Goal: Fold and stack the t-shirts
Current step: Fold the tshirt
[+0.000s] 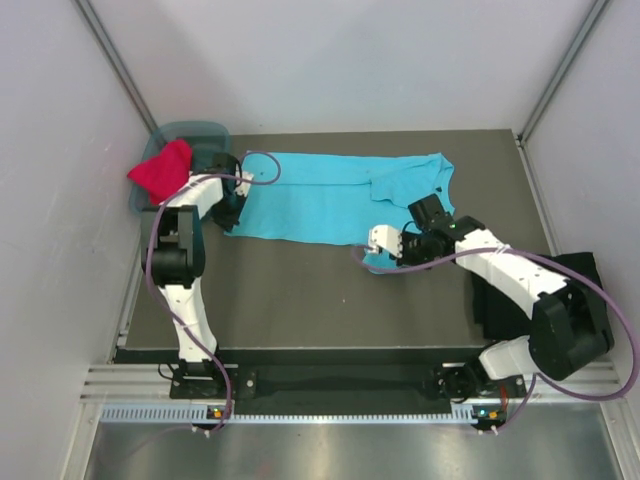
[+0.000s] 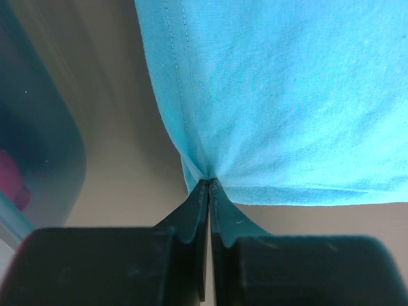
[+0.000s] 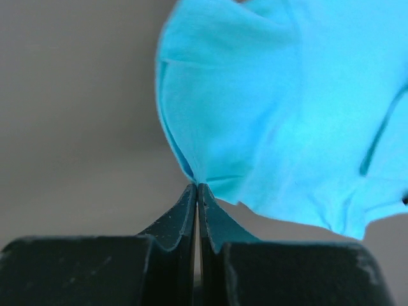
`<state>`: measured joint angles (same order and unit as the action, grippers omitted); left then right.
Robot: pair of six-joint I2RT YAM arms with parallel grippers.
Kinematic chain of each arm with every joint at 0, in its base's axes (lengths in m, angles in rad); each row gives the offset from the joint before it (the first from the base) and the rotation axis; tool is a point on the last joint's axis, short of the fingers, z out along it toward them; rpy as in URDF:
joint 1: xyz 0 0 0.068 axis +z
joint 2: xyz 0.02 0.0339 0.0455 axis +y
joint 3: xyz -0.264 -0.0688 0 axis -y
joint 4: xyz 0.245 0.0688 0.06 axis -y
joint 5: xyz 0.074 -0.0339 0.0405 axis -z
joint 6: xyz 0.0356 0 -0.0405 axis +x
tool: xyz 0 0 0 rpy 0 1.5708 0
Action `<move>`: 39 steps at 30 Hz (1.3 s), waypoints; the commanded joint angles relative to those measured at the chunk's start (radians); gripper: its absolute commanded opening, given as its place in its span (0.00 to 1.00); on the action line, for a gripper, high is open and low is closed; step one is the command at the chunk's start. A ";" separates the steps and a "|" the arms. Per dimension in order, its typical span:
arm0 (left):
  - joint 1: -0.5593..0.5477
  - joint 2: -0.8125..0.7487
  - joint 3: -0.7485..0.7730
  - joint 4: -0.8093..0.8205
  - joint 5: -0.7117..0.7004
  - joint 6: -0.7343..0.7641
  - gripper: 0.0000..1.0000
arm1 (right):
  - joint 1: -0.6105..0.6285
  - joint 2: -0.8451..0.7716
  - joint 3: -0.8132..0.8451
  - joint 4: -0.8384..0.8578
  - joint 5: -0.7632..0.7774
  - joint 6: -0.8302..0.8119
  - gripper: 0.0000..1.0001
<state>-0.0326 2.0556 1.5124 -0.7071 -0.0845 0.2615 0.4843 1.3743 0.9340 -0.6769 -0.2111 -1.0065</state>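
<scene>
Left gripper point(image 2: 209, 182) and right gripper point(image 3: 196, 186) each clamp the turquoise t-shirt point(image 1: 320, 195), seemingly at corners.

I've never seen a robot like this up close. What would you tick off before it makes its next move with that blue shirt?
1. Grip of the left gripper on the near-left corner of the turquoise t-shirt: ok, shut on the cloth.
2. Grip of the right gripper on the near-right edge: ok, shut on the cloth.
3. Shirt lying flat: not ok, its right end is bunched.
4. The red t-shirt out of the way: ok, it is in the tub.
5. The black t-shirt out of the way: ok, it is at the right edge of the table.
6. The left arm's cable free of the cloth: cannot tell.
</scene>
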 commanded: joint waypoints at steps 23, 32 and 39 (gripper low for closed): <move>-0.012 0.181 0.580 -0.272 0.058 0.042 0.00 | -0.291 0.212 0.517 0.073 -0.010 0.161 0.00; -0.013 0.043 0.331 -0.336 0.135 0.114 0.30 | -0.288 0.259 0.559 0.056 -0.037 0.183 0.00; -0.012 0.003 0.218 -0.339 0.158 0.131 0.38 | -0.285 0.250 0.545 0.046 -0.037 0.181 0.00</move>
<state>-0.0467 2.1334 1.7432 -1.0317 0.0433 0.3664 0.2005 1.6310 1.4475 -0.6369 -0.2317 -0.8368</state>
